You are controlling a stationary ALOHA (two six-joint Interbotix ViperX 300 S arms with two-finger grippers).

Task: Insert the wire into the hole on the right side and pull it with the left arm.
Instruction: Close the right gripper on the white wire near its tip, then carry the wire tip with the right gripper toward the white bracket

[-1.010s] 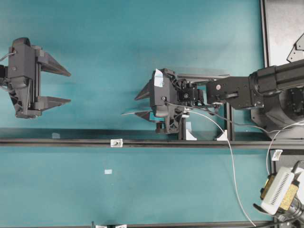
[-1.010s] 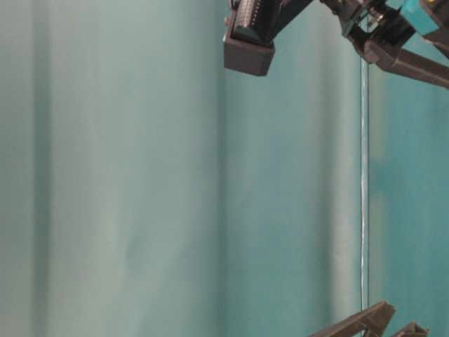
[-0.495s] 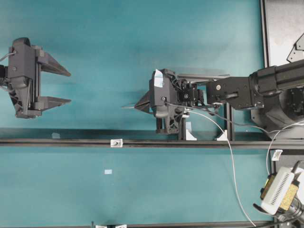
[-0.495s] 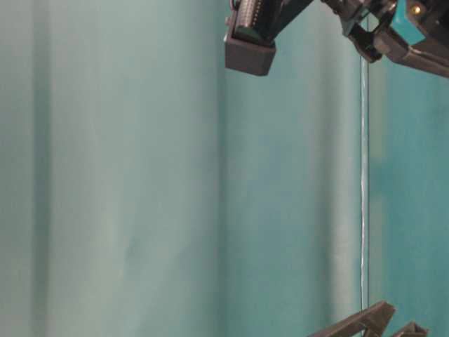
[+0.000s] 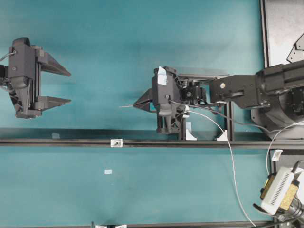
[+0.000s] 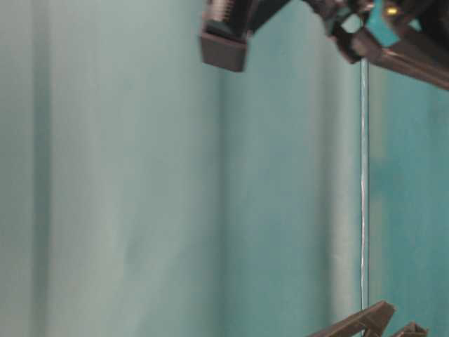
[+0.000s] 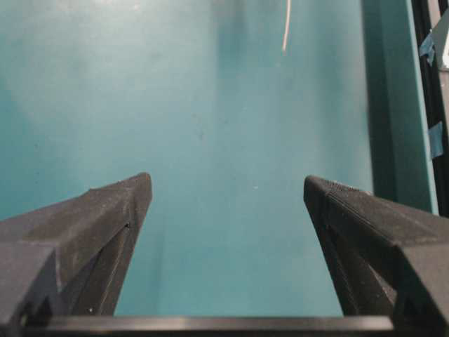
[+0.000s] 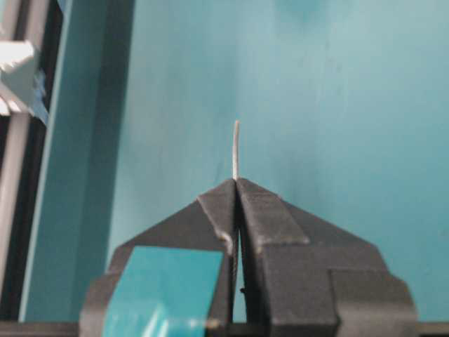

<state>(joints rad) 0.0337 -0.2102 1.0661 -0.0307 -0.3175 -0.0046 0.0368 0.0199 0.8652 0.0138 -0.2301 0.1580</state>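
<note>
The right gripper is being kept pressed together on the wire, a short end of which is being shown sticking straight out past the closed tips in the right wrist view. In the overhead view, this right gripper is being held above the teal counter, with the same wire end being pointed toward the left gripper. A strip of teal tape is being carried on one finger of the right gripper, and a white label is being carried on its body.

The left gripper is being held wide apart and nothing is being gripped between its two plain black fingers. It is being kept well apart from the right gripper, with bare counter between them; in the left wrist view, the wire tip is being seen far ahead of its tips.

Beside the right gripper, toward the lower edge of the overhead view, one dark rail is being run across the counter. One small silver-white block with a dark centre dot is being carried on this rail. Further out, one white cable is being trailed behind the right arm toward a beige ribbed connector.
</note>
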